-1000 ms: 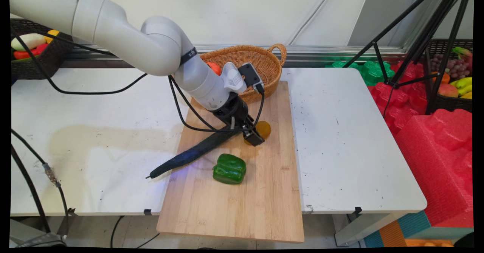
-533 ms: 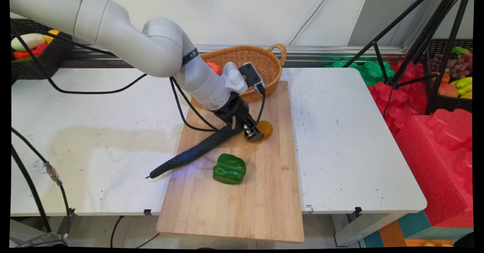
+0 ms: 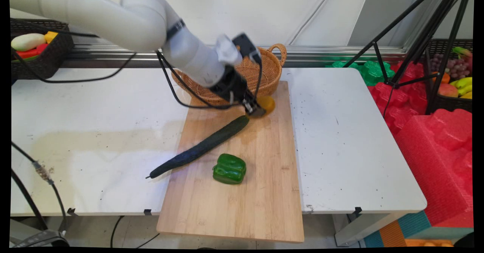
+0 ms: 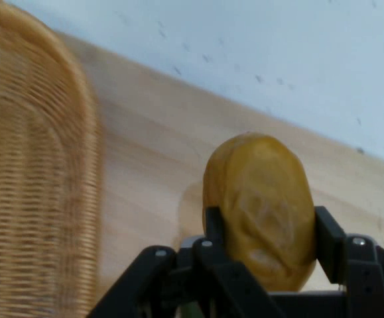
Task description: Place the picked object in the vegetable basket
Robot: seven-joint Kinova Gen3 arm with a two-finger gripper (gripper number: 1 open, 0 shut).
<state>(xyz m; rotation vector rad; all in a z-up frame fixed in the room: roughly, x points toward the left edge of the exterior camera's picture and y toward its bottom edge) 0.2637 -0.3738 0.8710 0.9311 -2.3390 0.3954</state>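
The tool (image 3: 257,110) was closed on a yellow-brown potato (image 3: 266,104), with one black finger (image 4: 213,225) pressed to each side of it, as the hand view showed plainly. In the main view the potato sat just above centre of the frame, held clear of the cutting board (image 3: 242,204) near that board's far right part and just below the rim of the wicker basket (image 3: 264,69). In the hand view the potato (image 4: 261,205) filled the lower centre, the pale board (image 4: 145,172) lay behind it, the basket's weave (image 4: 32,172) ran down the left edge, and the white worktop (image 4: 278,59) crossed the upper right.

A long dark cucumber (image 3: 198,149) lay slantwise left of centre, its thick end on the board just below and left of the tool, not touching it, and its thin end out over the worktop (image 3: 94,132) past the board's left edge. A green pepper (image 3: 229,168) rested on the board below the cucumber, near it but apart. The board overhung the worktop's near edge at the bottom of the frame.

A dark basket (image 3: 41,52) holding coloured produce stood at the upper left edge. Red foam blocks (image 3: 435,139) were stacked at the right edge, beside black tripod legs (image 3: 416,37).
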